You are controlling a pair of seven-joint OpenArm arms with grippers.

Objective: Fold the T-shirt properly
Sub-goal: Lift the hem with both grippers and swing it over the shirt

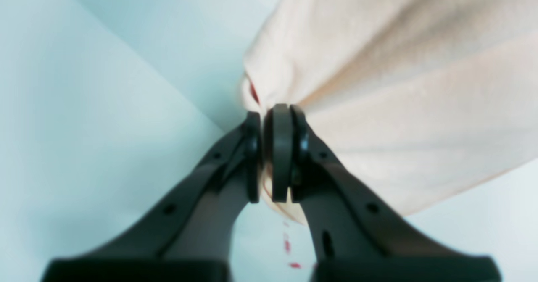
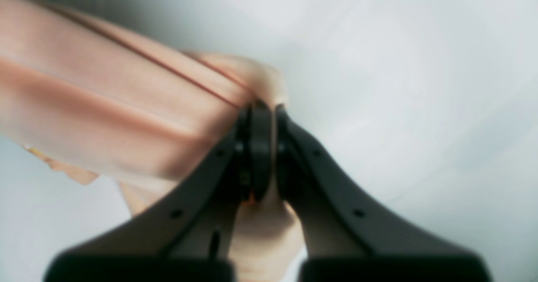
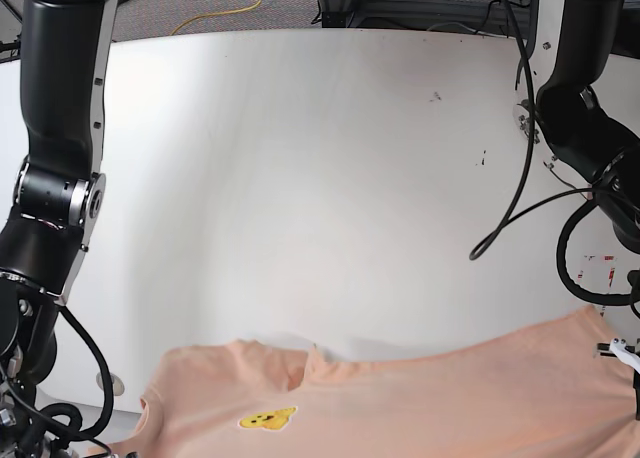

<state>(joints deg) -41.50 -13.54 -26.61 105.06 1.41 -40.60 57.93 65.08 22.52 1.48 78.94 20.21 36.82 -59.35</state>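
Soft peach cotton, the T-shirt [image 3: 420,398] hangs over the near edge of the white desk [image 3: 300,158]. Our left tool [image 1: 269,156] and right tool [image 2: 269,151] each pinch bunched fabric. It should drape limply; corners grip best.

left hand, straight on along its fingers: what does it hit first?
The left hand is shut on the peach cotton T-shirt, so cloth is already at its tips. Beyond the pinched bunch, the left wrist view shows only the pale white table; depth is unclear in the blur.
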